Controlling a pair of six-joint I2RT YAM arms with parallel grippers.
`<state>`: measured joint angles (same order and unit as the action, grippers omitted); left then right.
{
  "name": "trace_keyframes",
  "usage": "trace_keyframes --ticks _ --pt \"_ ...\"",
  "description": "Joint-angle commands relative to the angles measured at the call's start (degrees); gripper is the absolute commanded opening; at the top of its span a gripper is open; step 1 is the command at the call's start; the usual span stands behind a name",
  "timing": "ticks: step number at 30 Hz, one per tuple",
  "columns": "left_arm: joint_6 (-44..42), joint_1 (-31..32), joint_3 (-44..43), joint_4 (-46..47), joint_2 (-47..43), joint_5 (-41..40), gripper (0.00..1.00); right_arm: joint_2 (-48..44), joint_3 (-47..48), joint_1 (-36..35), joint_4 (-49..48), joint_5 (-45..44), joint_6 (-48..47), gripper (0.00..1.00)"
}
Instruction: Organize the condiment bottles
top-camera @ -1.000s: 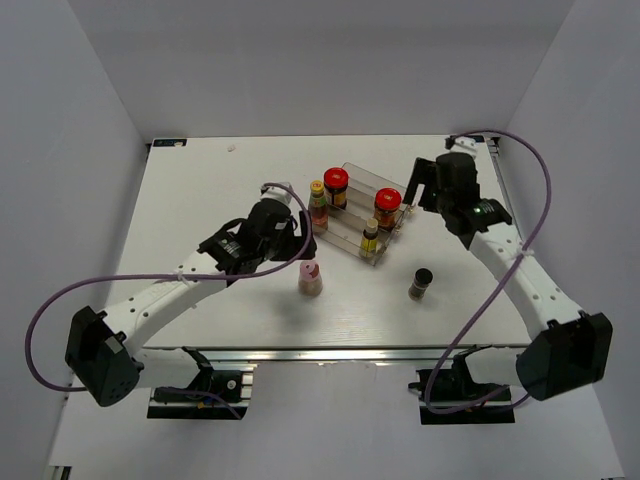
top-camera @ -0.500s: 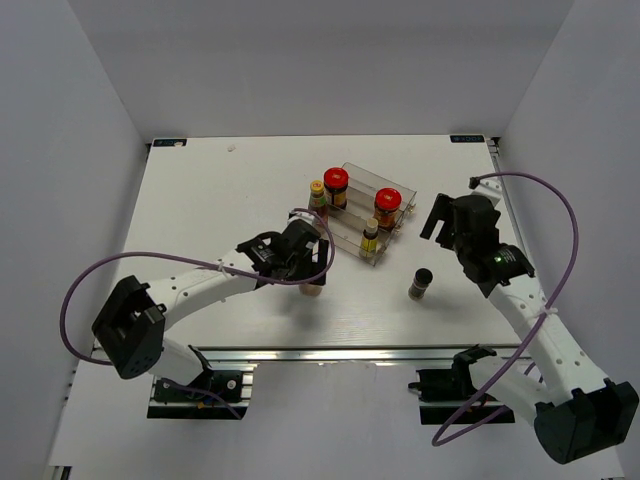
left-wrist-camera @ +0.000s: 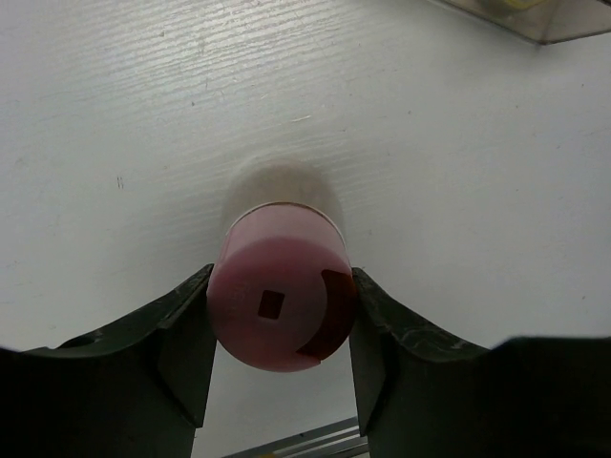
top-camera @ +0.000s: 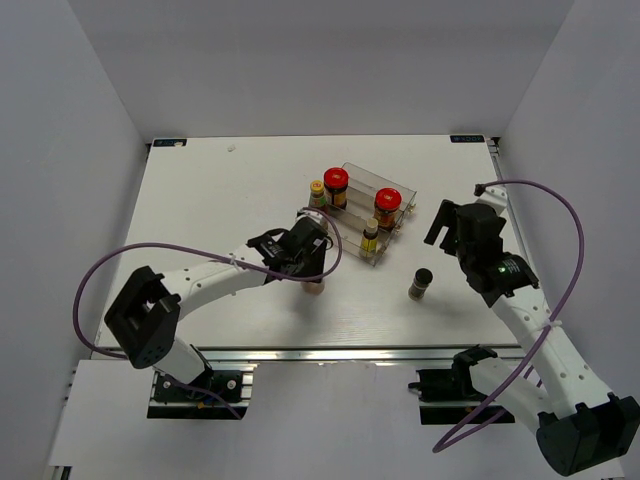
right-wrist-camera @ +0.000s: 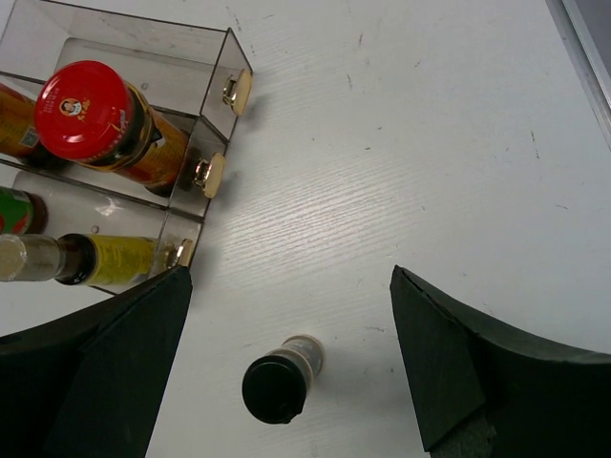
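Since a second ago my left gripper (left-wrist-camera: 280,324) has dropped over the pink-capped shaker (left-wrist-camera: 277,286) and clamps its cap, in the front half of the worktop; my right gripper (right-wrist-camera: 286,315) hangs wide open near the black-capped bottle (right-wrist-camera: 274,388).

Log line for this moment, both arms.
left gripper: shut on pink-capped shaker | right gripper: open, apart from black-capped bottle | both bottles upright

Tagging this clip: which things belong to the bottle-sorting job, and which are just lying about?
Job: pink shaker, left red-lid jar, right red-lid jar, left yellow-cap bottle, right yellow-cap bottle, black-cap bottle, clear rack.
Just there: table.
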<state>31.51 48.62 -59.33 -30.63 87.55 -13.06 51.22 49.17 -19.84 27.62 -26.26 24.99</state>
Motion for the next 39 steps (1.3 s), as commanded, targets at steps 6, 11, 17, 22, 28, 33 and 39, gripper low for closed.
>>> trace_keyframes --ticks 6,11,17,22,28,33,39 --pt "-0.39 0.16 -3.42 -2.15 -1.68 -1.00 0.30 -0.95 -0.83 0.06 0.16 -2.57 -0.38 0.89" --pt "-1.18 0.25 -10.53 -4.87 -2.82 -5.12 0.24 -0.95 -1.18 0.06 -0.63 -2.39 -0.56 0.89" --pt "-9.79 0.16 -22.74 -0.49 -3.44 -6.89 0.23 -0.60 -1.53 0.15 -1.69 -3.18 -1.35 0.89" --pt "-17.95 -0.80 -37.94 -0.21 4.28 -5.50 0.23 -1.04 -3.28 0.06 -4.32 -4.67 -0.74 0.89" --pt "-23.59 -7.21 -63.04 -7.24 22.27 4.43 0.21 -0.16 -4.52 0.59 -10.12 -10.90 0.93 0.89" --pt "-25.96 -12.84 -83.39 -11.66 36.28 8.83 0.21 1.86 -4.26 2.34 -14.87 -11.10 -0.11 0.89" --pt "-28.95 -15.40 -73.21 1.77 34.53 12.70 0.23 5.29 -3.12 6.29 -15.05 -8.38 -0.82 0.89"
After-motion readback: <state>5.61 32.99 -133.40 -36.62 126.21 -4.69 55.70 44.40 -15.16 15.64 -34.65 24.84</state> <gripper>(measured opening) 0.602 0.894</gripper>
